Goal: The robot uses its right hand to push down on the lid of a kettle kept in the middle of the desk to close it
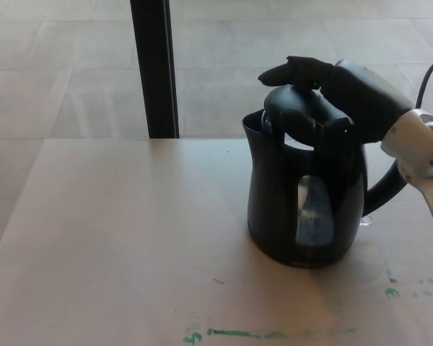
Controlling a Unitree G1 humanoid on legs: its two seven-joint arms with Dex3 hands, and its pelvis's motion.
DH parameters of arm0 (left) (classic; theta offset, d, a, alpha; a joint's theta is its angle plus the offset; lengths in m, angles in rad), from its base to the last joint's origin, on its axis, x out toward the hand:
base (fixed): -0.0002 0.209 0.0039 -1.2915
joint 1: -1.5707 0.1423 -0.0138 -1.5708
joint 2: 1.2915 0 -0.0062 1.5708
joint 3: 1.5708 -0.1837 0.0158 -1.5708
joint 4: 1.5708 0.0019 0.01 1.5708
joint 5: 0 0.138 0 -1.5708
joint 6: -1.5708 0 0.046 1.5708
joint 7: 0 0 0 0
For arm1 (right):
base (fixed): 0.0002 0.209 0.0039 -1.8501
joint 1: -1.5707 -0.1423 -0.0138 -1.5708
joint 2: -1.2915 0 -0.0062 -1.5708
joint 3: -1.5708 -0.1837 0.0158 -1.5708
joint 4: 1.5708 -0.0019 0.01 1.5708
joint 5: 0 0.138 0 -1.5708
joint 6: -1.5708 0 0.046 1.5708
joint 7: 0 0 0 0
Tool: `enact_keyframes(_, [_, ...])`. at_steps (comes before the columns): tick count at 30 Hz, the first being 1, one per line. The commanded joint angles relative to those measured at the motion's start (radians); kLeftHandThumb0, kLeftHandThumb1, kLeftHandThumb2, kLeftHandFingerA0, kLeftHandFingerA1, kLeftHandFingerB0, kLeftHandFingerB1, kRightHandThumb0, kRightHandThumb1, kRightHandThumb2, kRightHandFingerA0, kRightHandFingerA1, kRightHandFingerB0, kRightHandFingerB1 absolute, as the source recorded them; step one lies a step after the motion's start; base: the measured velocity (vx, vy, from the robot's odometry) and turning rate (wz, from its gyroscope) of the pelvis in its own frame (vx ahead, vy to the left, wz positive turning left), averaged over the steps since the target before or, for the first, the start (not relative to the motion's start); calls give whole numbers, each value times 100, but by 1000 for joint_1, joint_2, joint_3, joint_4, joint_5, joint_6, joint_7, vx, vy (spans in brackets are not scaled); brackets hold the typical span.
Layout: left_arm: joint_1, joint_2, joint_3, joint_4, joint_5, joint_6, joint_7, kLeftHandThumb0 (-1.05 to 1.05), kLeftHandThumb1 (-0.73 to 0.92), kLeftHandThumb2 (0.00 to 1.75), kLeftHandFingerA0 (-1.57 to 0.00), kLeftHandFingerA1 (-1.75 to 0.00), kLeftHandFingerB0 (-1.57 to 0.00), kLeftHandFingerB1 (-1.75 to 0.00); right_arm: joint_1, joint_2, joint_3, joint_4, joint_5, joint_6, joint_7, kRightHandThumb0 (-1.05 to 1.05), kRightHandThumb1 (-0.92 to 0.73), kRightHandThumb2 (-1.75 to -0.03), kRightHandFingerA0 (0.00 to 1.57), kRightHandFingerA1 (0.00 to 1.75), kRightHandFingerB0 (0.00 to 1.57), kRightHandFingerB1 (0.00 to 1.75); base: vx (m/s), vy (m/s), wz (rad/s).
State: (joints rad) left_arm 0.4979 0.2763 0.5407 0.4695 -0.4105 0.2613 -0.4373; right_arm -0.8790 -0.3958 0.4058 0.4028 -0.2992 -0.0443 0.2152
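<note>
Scanning from the left, I see one dark post (154, 68) standing behind the desk (123, 238), then one black kettle (307, 194) upright right of the desk's middle, its one lid (299, 112) tilted, not yet seated, a gap showing at the spout side. My right hand (339, 94) lies on top of that lid, holding nothing, fingers (289, 71) stretched forward and close together over its dome. I judge the lid stiff, smooth plastic on a sprung hinge, likely slippery, so pressing on its crown looks best; the kettle seems light enough to tip. My left hand is out of sight. Green marks (231, 334) streak the near edge.
</note>
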Motion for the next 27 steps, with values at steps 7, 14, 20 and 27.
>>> enact_keyframes(7, [-28,18,5,17,-9,-3,-3,-98,79,64,-69,-62,-61,-58,27,-51,203,195,-271,-107,-35,-93,-84,-121,4,50,4,44,0,0,0])
enact_keyframes(14, [-22,19,0,-17,-11,13,-2,-97,80,65,-70,-59,-61,-56,52,-1,268,186,-317,-23,-32,-92,-92,-83,0,15,0,15,0,0,0])
enact_keyframes(20, [-33,14,0,-39,-19,14,-5,-97,82,62,-70,-61,-63,-56,126,66,242,170,-308,68,-64,-105,-91,-130,0,13,0,10,0,0,0])
enact_keyframes(27, [-292,86,-20,303,40,-47,34,-91,92,73,-41,-43,-32,-38,256,139,150,225,-231,61,-151,-105,-91,-129,0,14,0,11,0,0,0])
